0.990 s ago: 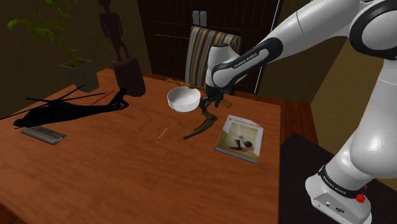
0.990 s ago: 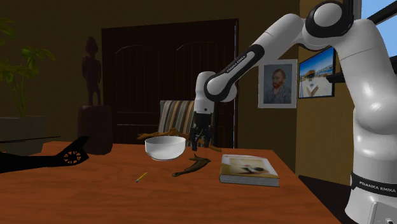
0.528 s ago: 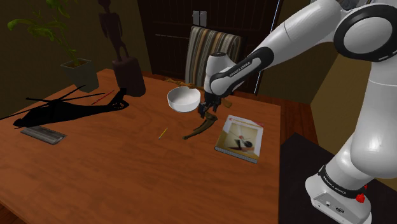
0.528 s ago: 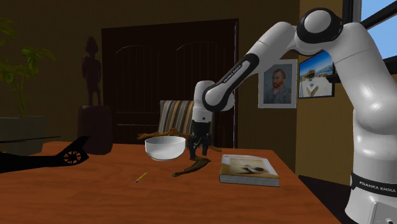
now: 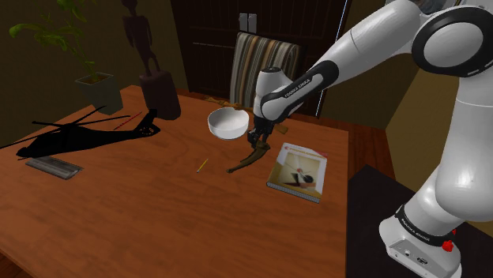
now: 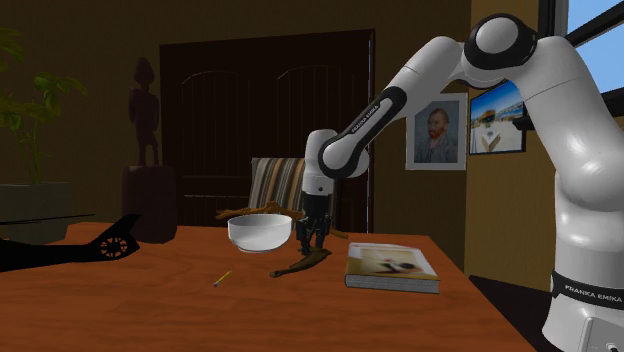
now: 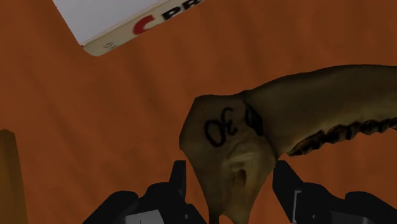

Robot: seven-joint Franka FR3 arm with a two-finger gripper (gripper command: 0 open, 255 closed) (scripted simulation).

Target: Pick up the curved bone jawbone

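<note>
Hand (image 7: 228, 170) sits low over the jawbone (image 5: 246, 161), fingers (image 7: 179, 184) spread either side of its thick end, not pinching it (lined up for a squeeze, I'd guess). The jawbone lies flat on the worktop (image 5: 158, 221), mid-frame in the shoulder view, between white bowl (image 5: 227, 123) and book (image 5: 299, 170).

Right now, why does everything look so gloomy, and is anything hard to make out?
Shoulder view: dim, the helicopter model a flat black silhouette on the table. Second exterior view: dim walls, bright blue window at upper right. Wrist view: jawbone dim and unevenly lit, its marking legible.
</note>
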